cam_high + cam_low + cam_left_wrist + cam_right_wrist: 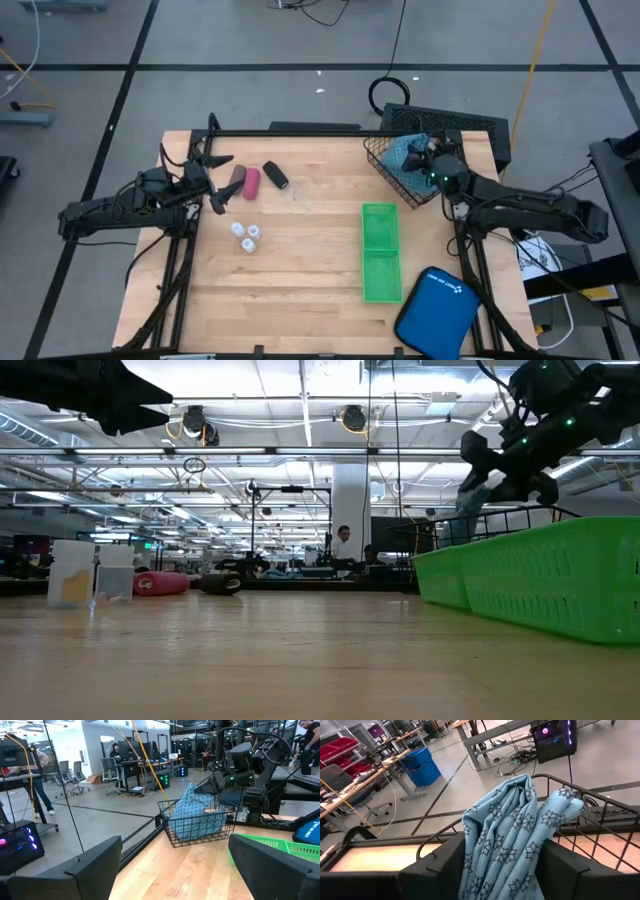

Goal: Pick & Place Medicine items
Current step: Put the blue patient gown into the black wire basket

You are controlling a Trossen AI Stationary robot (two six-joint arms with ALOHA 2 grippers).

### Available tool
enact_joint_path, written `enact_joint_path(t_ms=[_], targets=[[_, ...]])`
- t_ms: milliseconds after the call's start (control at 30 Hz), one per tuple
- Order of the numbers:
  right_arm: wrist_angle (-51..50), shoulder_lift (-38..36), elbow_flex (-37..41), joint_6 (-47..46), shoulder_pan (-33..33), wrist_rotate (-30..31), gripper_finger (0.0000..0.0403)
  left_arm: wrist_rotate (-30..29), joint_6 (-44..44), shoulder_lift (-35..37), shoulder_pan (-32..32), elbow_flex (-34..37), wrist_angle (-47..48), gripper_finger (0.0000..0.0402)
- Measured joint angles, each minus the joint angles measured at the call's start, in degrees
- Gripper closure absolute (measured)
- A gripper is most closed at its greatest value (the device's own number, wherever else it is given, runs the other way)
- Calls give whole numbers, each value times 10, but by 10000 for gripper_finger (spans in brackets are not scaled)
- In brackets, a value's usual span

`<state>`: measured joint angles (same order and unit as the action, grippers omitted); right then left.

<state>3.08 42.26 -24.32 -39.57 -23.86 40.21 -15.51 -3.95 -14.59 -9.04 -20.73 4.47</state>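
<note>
The teal-blue pouch (505,835) stands upright in the black wire basket (385,165) at the far right, its top above the rim. My right gripper (502,855) is over the basket, open, one finger on each side of the pouch. The brown roll (236,180), pink roll (250,184) and black roll (276,176) lie on the table at the far left. Near them stand small white bottles (245,236). My left gripper (222,183) hovers open just left of the rolls, holding nothing. My right gripper has the pouch's upper part (485,865) filling the gap between its fingers, which come nearly level from the table's right. I cannot tell whether the fingers touch the cloth. The pouch's lower part sits inside the basket (200,832).
A long green tray (380,250) lies right of centre, running near to far. A smooth blue case (436,310) lies at the near right edge. Bare wood lies between the bottles and the tray.
</note>
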Motion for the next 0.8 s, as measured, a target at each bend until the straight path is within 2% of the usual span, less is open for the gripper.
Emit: enact_joint_path(t_ms=[500, 800], targets=[[-3, -108, 0, 66, 0, 2, 206, 0, 4, 0, 0, 0, 0, 29], [46, -139, 0, 125, 0, 2, 206, 0, 4, 0, 0, 0, 0, 36]])
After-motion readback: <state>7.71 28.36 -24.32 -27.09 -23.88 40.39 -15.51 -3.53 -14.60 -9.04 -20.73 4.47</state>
